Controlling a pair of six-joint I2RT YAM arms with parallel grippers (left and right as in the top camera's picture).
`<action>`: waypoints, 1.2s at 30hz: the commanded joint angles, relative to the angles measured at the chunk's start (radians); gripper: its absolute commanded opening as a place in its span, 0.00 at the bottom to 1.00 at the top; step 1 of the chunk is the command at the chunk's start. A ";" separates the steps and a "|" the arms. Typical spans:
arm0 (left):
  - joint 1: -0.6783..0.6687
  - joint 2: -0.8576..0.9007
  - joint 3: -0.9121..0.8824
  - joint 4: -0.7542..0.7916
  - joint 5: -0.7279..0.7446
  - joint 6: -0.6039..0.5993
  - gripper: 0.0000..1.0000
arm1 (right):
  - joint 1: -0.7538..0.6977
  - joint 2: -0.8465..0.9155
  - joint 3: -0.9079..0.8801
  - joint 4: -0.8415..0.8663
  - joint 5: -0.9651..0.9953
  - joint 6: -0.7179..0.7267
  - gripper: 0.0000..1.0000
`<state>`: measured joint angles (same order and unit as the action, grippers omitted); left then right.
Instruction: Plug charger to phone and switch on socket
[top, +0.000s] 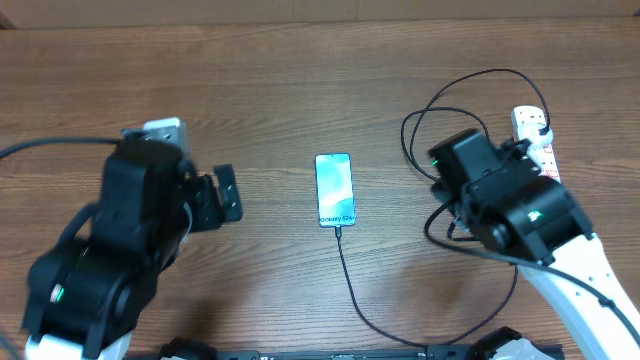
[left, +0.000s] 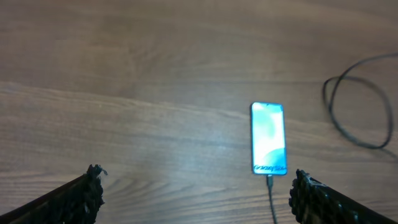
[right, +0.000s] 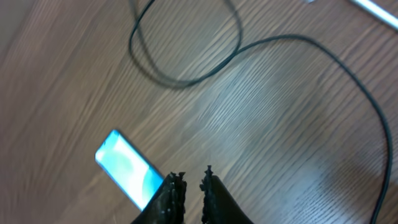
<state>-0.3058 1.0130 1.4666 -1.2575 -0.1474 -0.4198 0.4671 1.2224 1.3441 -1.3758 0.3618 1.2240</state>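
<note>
Evidently the right gripper, clenched and empty, should press down squarely to switch on the upper-right white elongated power strip; the left gripper hangs released.

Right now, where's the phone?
In the overhead view the phone lies screen-up near the middle of the table, the charger cable meeting its near end. The socket sits farther off on the right side.

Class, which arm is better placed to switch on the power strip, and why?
Right. The socket lies on the right, next to the right arm. The left gripper is on the far side of the phone, farther off.
</note>
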 joint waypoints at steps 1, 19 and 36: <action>0.013 -0.091 0.005 0.001 -0.017 -0.003 1.00 | -0.114 0.001 -0.004 0.023 -0.058 -0.060 0.11; 0.209 -0.450 0.005 -0.003 -0.017 -0.003 1.00 | -0.581 0.129 -0.004 0.187 -0.187 -0.314 0.04; 0.315 -0.582 0.005 -0.104 -0.017 -0.003 1.00 | -0.693 0.407 -0.003 0.372 -0.322 -0.392 0.04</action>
<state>-0.0090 0.4568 1.4666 -1.3281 -0.1547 -0.4198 -0.2226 1.6276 1.3403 -1.0401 0.0490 0.8593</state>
